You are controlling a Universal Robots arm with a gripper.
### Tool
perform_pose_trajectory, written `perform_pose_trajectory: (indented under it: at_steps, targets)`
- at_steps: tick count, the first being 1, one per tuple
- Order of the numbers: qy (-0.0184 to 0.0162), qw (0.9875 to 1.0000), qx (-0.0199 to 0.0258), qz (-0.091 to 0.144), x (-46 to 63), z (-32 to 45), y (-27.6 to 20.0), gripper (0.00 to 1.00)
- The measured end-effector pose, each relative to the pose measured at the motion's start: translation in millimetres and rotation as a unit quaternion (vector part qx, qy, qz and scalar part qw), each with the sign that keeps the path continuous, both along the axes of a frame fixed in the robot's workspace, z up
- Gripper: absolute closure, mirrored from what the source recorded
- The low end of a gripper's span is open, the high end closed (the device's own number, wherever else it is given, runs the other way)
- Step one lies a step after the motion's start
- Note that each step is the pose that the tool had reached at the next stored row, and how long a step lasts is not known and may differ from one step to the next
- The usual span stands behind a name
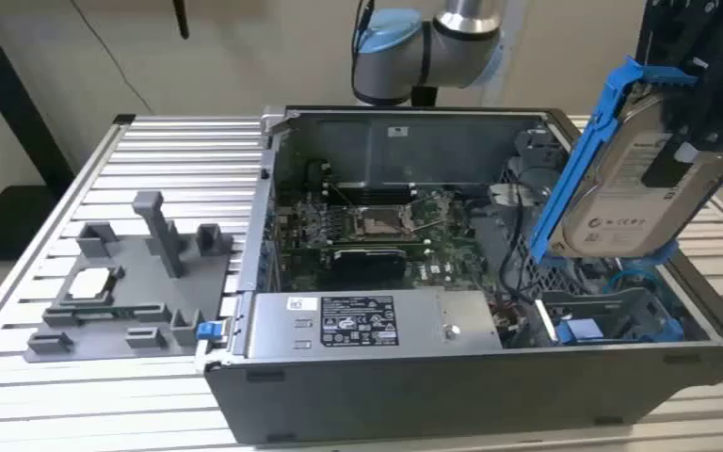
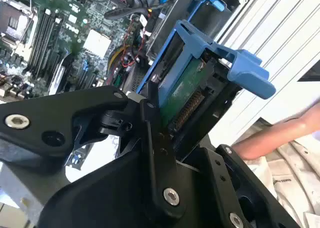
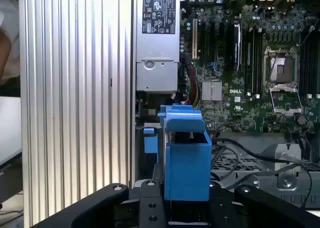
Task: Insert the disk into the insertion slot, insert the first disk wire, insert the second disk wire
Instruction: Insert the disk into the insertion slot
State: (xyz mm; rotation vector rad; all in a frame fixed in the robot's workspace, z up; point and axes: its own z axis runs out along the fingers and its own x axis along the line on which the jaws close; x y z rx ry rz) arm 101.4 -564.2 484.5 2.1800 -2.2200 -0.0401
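Disk [image 1: 619, 188] is in mid-air, not in the bay yet. It hangs over the case's [image 1: 462, 377] end at the exterior view's right, above the insertion slot [image 1: 613, 306] and clear of it, no contact. It stands near upright, slightly tilted, label side toward the exterior camera. Blue carrier frame [image 1: 582, 160] runs round its edges, end tab up.

Gripper [image 1: 682, 137] has its jaws closed on the disk's upper end. In the second wrist view, 2 black fingers [image 2: 152, 133] pinch its flat faces. Gripping at the tab end probably leaves the lower end free to enter the cage first.

The slot is a grey metal cage with blue guides. Another blue-tabbed carrier [image 1: 582, 330] sits low in it. Dark cables [image 1: 512, 259] lie between motherboard [image 1: 380, 226] and cage, none plugged into the disk.

The case lies open side up on the slatted table [image 1: 148, 132], so the arm can reach in from above. Looks like step 1 in hand, steps 2 and 3 not begun.
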Motion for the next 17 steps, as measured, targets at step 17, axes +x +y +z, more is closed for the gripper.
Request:
perform_pose_trajectory:
  at_steps: [17]
  targets:
    - [0.0, 1.0, 0.0006, 0.0, 4.9, -3.6, -1.6, 1.0]
